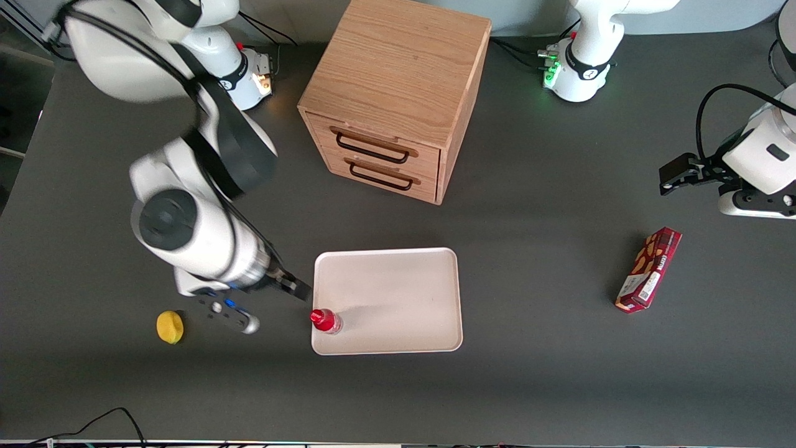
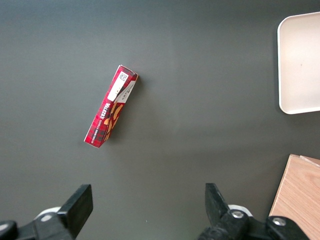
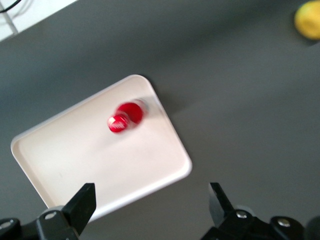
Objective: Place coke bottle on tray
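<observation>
The coke bottle (image 1: 326, 321), small and red with a red cap, stands upright on the cream-white tray (image 1: 398, 298), in the tray's corner nearest the front camera toward the working arm's end. My gripper (image 1: 297, 287) is open and empty. It hangs above the table just off the tray's edge, a little farther from the front camera than the bottle and apart from it. In the right wrist view the gripper (image 3: 150, 197) looks down on the tray (image 3: 90, 160) with the bottle (image 3: 126, 118) near its rounded corner.
A yellow lemon (image 1: 170, 326) lies on the table toward the working arm's end, also in the right wrist view (image 3: 309, 19). A wooden two-drawer cabinet (image 1: 392, 93) stands farther from the camera. A dark red snack box (image 1: 648, 269) lies toward the parked arm's end.
</observation>
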